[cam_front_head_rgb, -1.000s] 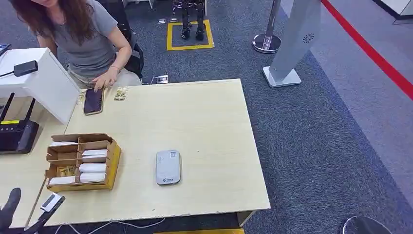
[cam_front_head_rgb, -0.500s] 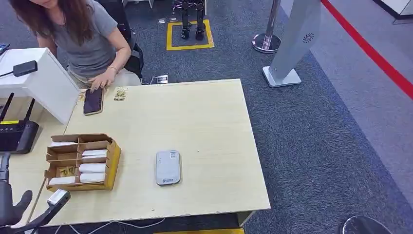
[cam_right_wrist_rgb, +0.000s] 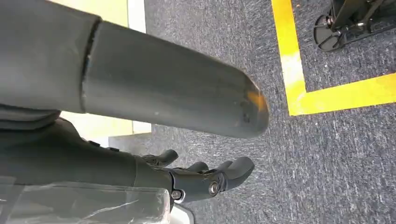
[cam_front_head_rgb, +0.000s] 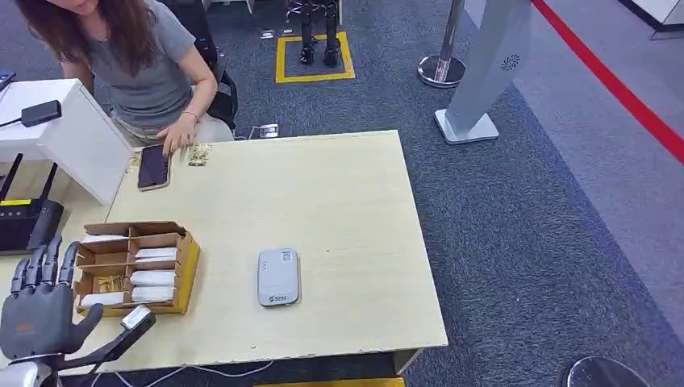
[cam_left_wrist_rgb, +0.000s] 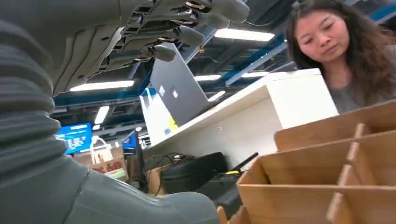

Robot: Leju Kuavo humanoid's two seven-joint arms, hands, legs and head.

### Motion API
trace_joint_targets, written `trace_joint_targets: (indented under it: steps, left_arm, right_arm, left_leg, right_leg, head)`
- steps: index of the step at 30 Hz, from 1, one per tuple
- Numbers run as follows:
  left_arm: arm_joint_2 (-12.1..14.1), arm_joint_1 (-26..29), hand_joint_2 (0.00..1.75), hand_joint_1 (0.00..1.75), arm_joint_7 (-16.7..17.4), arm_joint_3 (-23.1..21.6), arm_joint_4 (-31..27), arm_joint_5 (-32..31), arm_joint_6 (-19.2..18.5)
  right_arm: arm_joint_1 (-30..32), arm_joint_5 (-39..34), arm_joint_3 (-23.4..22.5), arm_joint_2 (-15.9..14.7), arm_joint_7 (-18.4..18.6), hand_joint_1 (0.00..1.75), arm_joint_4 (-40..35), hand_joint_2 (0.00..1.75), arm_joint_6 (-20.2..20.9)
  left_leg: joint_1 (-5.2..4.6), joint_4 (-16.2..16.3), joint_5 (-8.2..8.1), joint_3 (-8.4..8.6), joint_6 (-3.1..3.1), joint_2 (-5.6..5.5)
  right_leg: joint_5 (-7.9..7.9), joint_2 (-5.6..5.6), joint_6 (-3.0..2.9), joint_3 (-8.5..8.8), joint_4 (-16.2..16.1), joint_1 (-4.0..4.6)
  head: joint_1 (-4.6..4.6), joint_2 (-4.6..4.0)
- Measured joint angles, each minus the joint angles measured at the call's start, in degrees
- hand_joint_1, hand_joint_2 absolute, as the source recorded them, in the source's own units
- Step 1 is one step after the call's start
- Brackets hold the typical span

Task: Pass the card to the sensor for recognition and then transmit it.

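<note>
Your left hand (cam_front_head_rgb: 36, 310) sits at the table's 8 o'clock corner, fingers spread, holding nothing, just beside the cardboard tray (cam_front_head_rgb: 187, 274). White cards (cam_front_head_rgb: 153, 277) lie in the tray's compartments. Sensor (cam_front_head_rgb: 278, 276), grey-white, lies flat approx. 3 o'clock from the tray, well apart from the hand. Right hand (cam_right_wrist_rgb: 205, 179) hangs over carpet, fingers open, holding nothing. At 11 o'clock a person (cam_front_head_rgb: 145, 72) rests a hand by a phone (cam_front_head_rgb: 153, 167). Router (cam_front_head_rgb: 28, 222) at 9 o'clock.

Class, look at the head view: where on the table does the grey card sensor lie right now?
The grey card sensor lies flat near the table's front edge, just right of the cardboard card box.
</note>
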Motion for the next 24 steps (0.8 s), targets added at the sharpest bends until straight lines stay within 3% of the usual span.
trace_joint_targets:
  steps: [7,16,24]
  left_arm:
    - [0.3,-1.3,1.75,0.0,-0.7,-3.1,1.2,4.7,-2.9]
    - [2.1,-1.8,1.75,0.0,1.6,-6.7,1.9,3.4,-5.8]
    - [4.0,-1.2,1.75,0.0,8.5,-7.0,1.4,-0.8,-11.1]
  right_arm:
    - [0.0,0.0,0.0,0.0,-0.1,0.0,-0.1,0.0,-0.2]
    - [0.0,-0.2,0.0,0.0,-0.2,0.0,-0.3,0.0,-0.3]
    - [0.1,-1.0,-0.2,0.0,0.2,0.0,-0.3,0.0,-0.7]
  left_leg:
    - [0.0,0.0,0.0,0.0,0.0,0.0]
    - [0.0,0.0,0.01,0.0,0.0,0.0]
    - [0.01,0.0,0.01,-0.01,0.0,0.0]
  right_leg:
    - [0.0,-0.01,0.0,0.0,0.0,0.0]
    - [0.0,0.01,0.0,0.0,0.0,0.0]
    - [0.0,0.01,0.0,0.0,0.0,0.01]
  head:
    - [0.0,0.0]
    - [0.0,0.0]
    - [0.04,0.0]
